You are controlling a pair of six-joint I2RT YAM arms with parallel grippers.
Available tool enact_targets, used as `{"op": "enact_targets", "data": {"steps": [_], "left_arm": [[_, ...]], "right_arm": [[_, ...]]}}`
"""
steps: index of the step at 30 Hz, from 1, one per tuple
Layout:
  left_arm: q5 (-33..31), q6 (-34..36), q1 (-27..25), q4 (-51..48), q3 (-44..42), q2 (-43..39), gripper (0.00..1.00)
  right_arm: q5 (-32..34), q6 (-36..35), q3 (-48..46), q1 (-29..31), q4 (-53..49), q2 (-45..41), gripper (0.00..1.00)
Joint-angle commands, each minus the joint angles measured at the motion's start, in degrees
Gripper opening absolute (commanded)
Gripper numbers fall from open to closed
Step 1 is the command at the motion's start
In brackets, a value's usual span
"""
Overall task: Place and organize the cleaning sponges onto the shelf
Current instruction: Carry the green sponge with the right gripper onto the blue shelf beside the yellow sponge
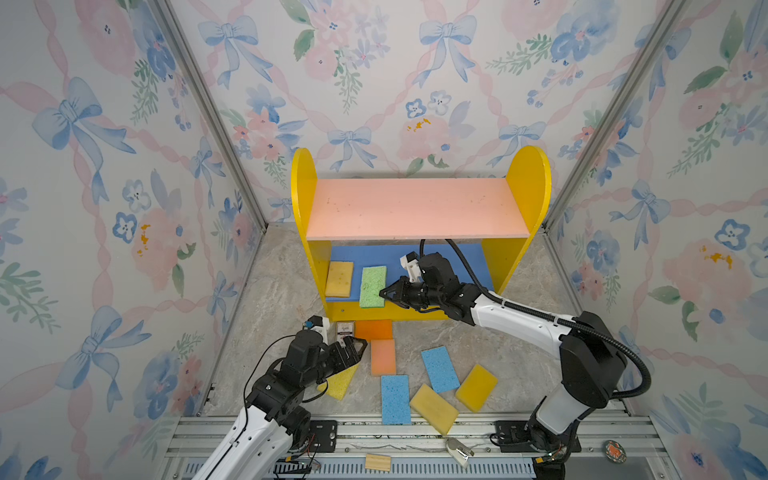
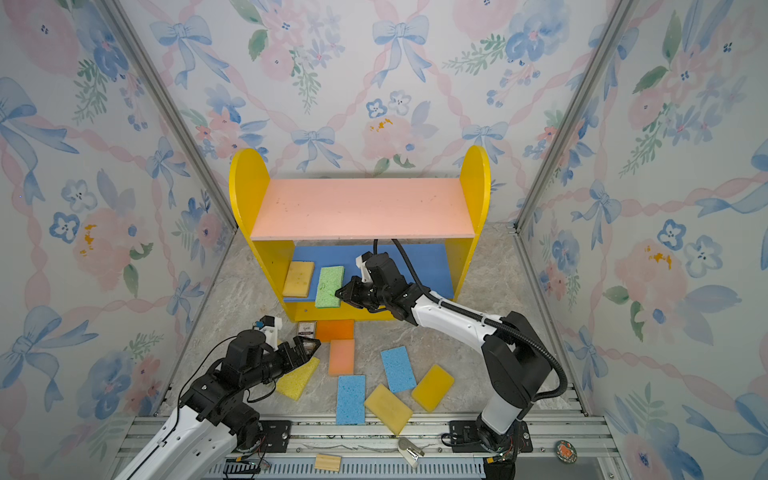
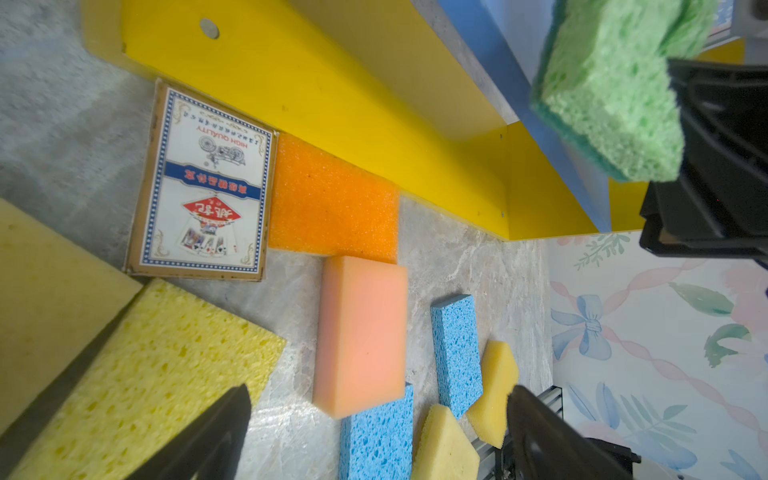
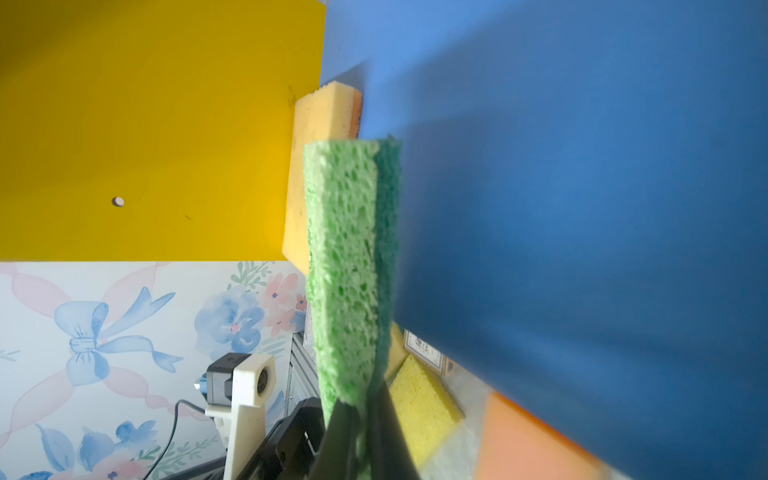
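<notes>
Your right gripper (image 1: 384,294) is clenched on the green sponge (image 1: 372,286), which lies across the front of the shelf's (image 1: 528,187) blue lower board (image 1: 457,257), at 3 o'clock of the mustard sponge (image 1: 339,278). Your left gripper (image 1: 358,352) is released, jaws wide, over the yellow sponge (image 1: 343,385) at the shelf's 7 o'clock.

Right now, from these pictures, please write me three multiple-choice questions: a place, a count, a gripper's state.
1. Where on the shelf does the mustard sponge lie?
A) pink board B) blue board C) on top of a side panel
2. How many blue sponges lie on the floor?
A) one B) four C) two
3. The right gripper is:
A) shut on the green sponge B) open and empty C) shut on the card box

Key: 1 B: it rests flat on the blue board. 2 C: both top views show two. 3 A: its jaws pinch that sponge's end.
</notes>
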Motion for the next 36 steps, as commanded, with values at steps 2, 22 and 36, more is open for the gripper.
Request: {"op": "enact_targets", "data": {"steps": [2,22,36], "left_arm": [[-0.19,0.5,0.38,-0.92,-0.52,-0.79,0.98],[0.85,1.03,0.52,-1.19,-0.3,-1.4,0.98],[0.98,1.03,1.38,-1.13,-0.31,-2.99,0.98]], "right_arm": [[0.34,1.28,4.68,-0.47,1.54,4.09,0.07],[-0.65,-1.49,11.74,-1.68,-2.4,11.16,0.33],[3.53,-7.09,15.76,-2.21,-11.46,11.47,0.57]]}}
